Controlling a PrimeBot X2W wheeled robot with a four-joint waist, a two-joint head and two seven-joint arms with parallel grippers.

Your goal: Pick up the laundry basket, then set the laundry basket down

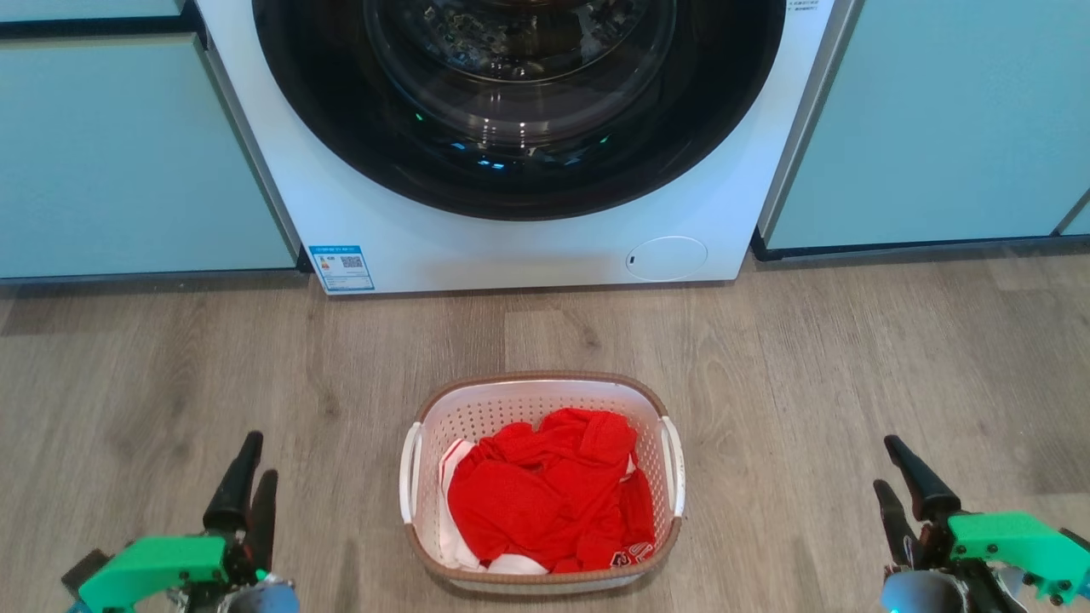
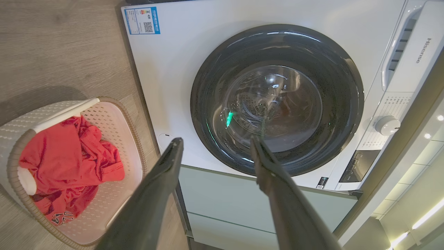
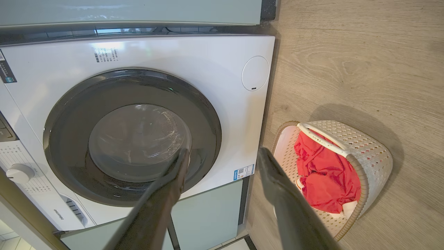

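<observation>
The laundry basket (image 1: pixel 545 378) stands on the wood floor straight ahead of me, white and perforated, with a brown woven rim and white side handles. Red clothing (image 1: pixel 545 498) with some white fabric lies inside it. My left gripper (image 1: pixel 260 460) hangs open at the lower left, well clear of the basket's left handle. My right gripper (image 1: pixel 886 464) is open at the lower right, about as far from the right handle. In the left wrist view the open left gripper (image 2: pixel 216 140) points at the washer, with the laundry basket (image 2: pixel 118 135) off to one side. The right gripper (image 3: pixel 223 152) likewise has the laundry basket (image 3: pixel 367 146) beside it.
A white front-loading washing machine (image 1: pixel 528 251) with a dark round door stands just behind the basket. Pale green cabinets (image 1: pixel 128 153) flank it on the left and on the right (image 1: pixel 937 128). Bare wood floor (image 1: pixel 809 358) lies around the basket on both sides.
</observation>
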